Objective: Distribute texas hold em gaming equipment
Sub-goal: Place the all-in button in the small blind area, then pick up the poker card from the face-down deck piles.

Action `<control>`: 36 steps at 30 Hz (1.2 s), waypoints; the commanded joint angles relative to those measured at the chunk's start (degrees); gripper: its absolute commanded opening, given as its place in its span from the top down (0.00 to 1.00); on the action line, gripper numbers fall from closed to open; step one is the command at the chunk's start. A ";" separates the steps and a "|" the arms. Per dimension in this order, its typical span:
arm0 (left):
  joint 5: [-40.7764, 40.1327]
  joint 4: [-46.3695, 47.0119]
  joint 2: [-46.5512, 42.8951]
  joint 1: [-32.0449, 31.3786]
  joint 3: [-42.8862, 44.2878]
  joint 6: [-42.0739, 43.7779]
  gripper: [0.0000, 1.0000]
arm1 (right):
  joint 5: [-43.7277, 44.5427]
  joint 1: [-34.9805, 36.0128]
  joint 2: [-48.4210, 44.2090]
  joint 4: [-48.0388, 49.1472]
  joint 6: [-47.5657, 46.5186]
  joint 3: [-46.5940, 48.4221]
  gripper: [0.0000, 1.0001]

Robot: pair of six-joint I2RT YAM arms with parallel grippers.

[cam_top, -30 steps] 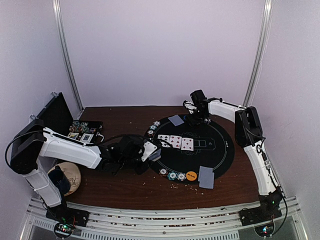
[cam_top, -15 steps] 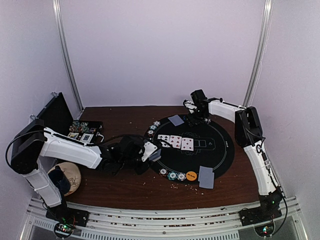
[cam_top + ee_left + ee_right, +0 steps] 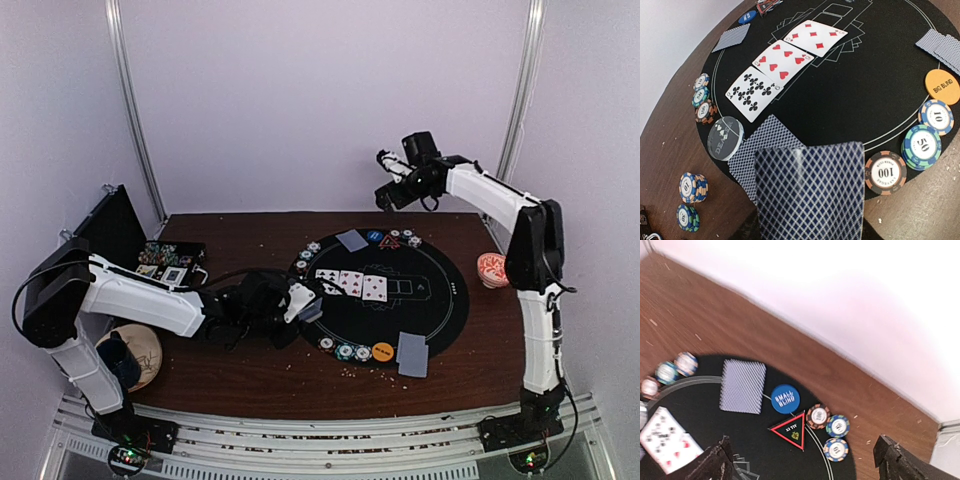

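**Deck held still at the left seat**

The step in hand seems to be the holding of the deck at the left edge of the black mat (image 3: 440, 315) while the right arm works. The left gripper (image 3: 304, 302) is closed on the face-down deck (image 3: 810, 192), grey-blue with a fine diamond pattern. It holds the deck low over the rim of the mat, partly above a face-down card (image 3: 752, 150) that lies beside the clear dealer button (image 3: 725, 137).

The next move, I think, calls for keeping the deck still while the right gripper comes over toward it. The left jaws should stay closed without pushing the card below toward the three face-up cards (image 3: 782, 60), which lie side by side in a row: clubs, hearts, diamonds.

The right gripper (image 3: 388, 193) hangs high above the far edge of the mat, its fingers wide apart and empty. Below it lie a face-down pair (image 3: 742, 385), the blue small-blind disc (image 3: 785, 396), the red triangle marker (image 3: 790, 427) and three striped chips (image 3: 838, 426). At the near seat are more chips (image 3: 920, 145) and the orange big-blind disc (image 3: 942, 86).
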 commanded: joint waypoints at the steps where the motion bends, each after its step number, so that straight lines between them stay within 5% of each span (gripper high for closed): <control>1: -0.42 2.57 0.30 -0.38 1.43 -0.11 0.77 | -16.23 -0.42 -11.59 -2.08 2.55 -3.92 0.00; 6: -0.30 2.53 -0.01 -0.38 1.34 -0.09 0.77 | -38.05 0.92 -19.45 3.57 9.89 -20.36 0.00; 12: 0.08 3.36 -1.21 -0.38 0.63 0.00 0.77 | -46.34 4.65 -19.60 11.42 15.44 -31.22 0.00; 21: 0.98 4.27 -2.22 -1.00 -0.08 1.01 0.77 | -53.06 10.36 -7.80 4.91 11.18 -28.17 0.07; 36: 2.19 5.98 -3.16 -1.09 -1.23 1.57 0.77 | -54.99 15.75 -4.64 0.14 6.97 -25.35 0.11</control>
